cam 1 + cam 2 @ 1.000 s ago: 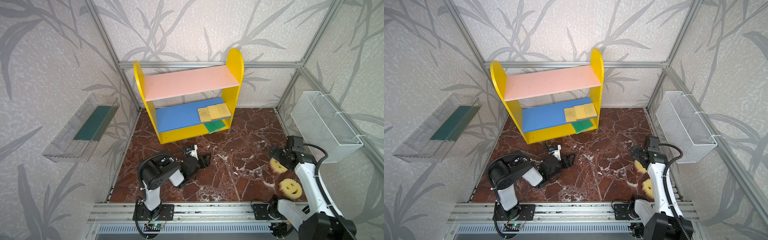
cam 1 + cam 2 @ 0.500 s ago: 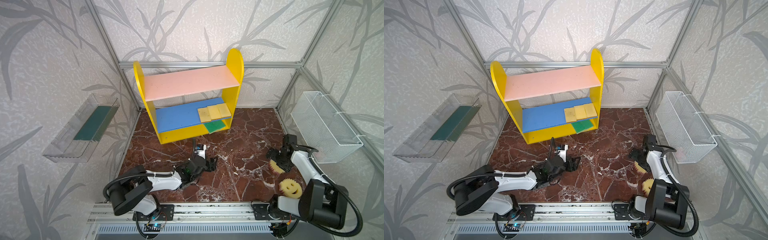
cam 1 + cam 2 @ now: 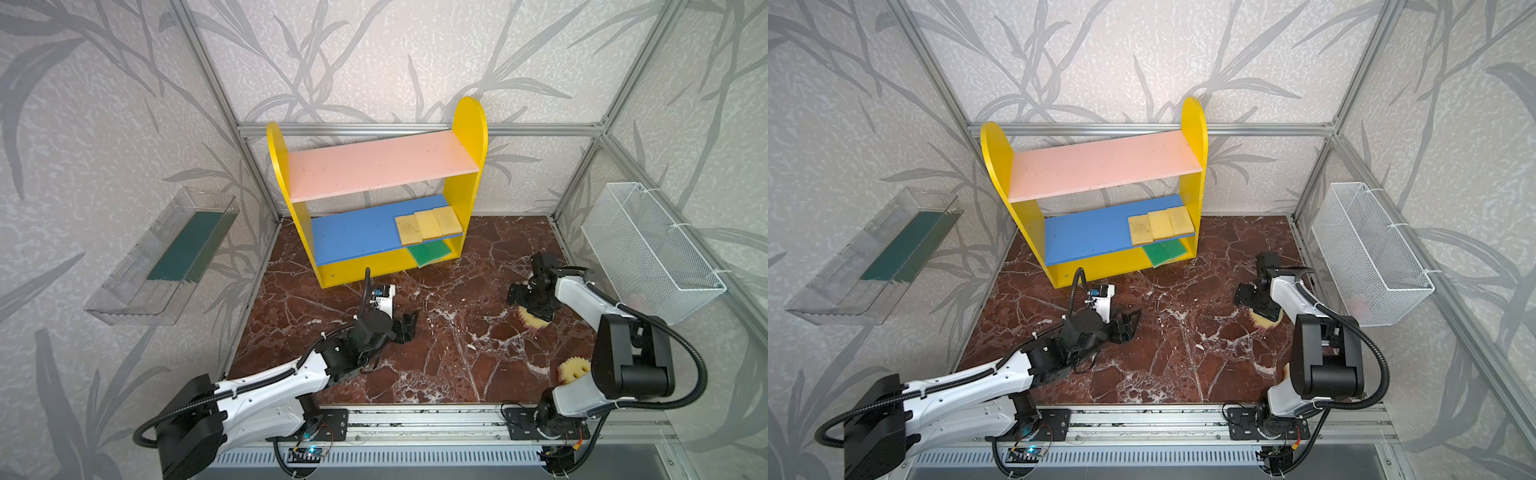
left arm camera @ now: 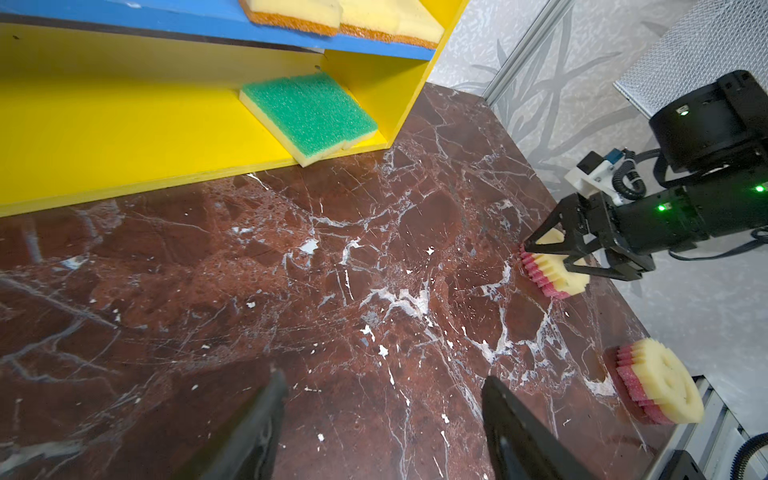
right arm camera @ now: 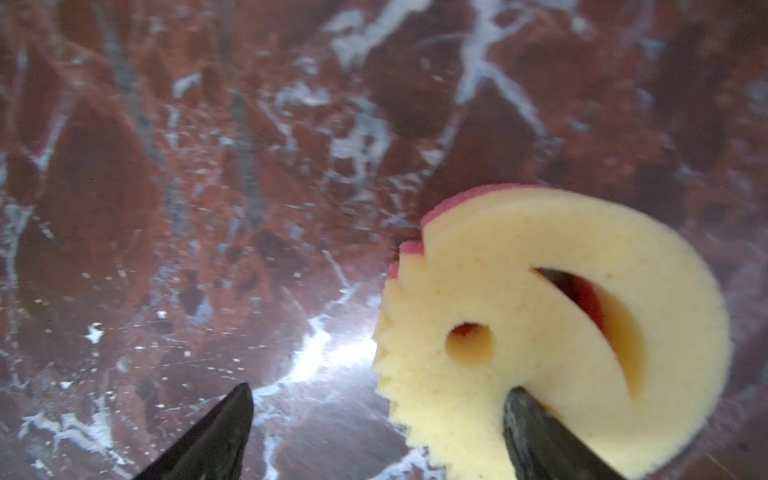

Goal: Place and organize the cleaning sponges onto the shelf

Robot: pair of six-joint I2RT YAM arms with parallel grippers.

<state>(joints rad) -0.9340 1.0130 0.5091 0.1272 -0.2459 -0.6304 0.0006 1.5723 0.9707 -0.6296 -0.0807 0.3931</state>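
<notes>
Underfoot, red marble floor point(image 3: 457, 365) (leafy walls point(image 3: 374, 54))

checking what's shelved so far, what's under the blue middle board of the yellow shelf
Two green-faced rectangular foam sponges lie side by side on the yellow base board, at its right end, overhanging its front. From above, the blue board covers the base's rear.

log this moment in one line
left gripper open, empty | right gripper open over round sponge | rectangular sponges on shelf
</notes>
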